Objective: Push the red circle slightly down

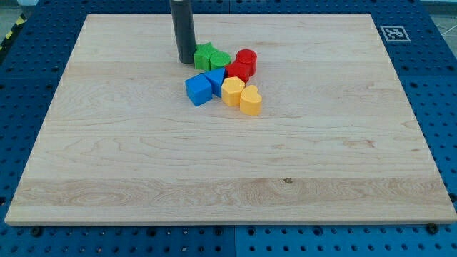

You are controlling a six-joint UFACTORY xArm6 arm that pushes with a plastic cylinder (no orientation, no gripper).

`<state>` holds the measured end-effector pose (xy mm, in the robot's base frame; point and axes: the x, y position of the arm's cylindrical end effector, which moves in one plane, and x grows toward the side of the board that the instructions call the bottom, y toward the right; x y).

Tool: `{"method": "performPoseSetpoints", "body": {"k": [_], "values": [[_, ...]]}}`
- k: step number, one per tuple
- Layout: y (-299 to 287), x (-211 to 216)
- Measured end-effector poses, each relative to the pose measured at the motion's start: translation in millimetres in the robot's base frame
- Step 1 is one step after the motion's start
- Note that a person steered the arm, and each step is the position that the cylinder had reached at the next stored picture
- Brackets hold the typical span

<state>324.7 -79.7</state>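
Touching green star (204,56)'s left: my tip (186,61).

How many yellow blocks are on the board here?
2. One yellow block sits in the cluster just right of the blue ones; the yellow heart touches it on the view's lower right. None seems hidden.

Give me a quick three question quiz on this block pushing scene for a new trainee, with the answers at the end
1. True or false: my tip rests against the red circle.
2. Which colour of block lies nearest my tip: A blue, B green, C yellow?
3. Fill in: the cluster of blocks sits in the view's ____ half of the wooden board.

Key:
1. False; my tip is at the view's left of the green blocks, with the red circle on the cluster's far right.
2. B.
3. Top.
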Motion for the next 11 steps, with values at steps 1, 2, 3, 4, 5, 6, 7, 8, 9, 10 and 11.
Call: {"method": "performPoseSetpoints", "body": {"k": [1, 2, 3, 4, 5, 6, 7, 8, 9, 10, 11], "values": [[-7.0, -0.3], [-25.1, -4.3], [-26.2, -32.3], [-1.1, -47.9], [37.6, -39.7], [62.0, -25.6], [83.6, -14.5], [104.3, -2.9], [120.0, 9.5], [126.1, 12.7], [126.1, 1.9]]}}
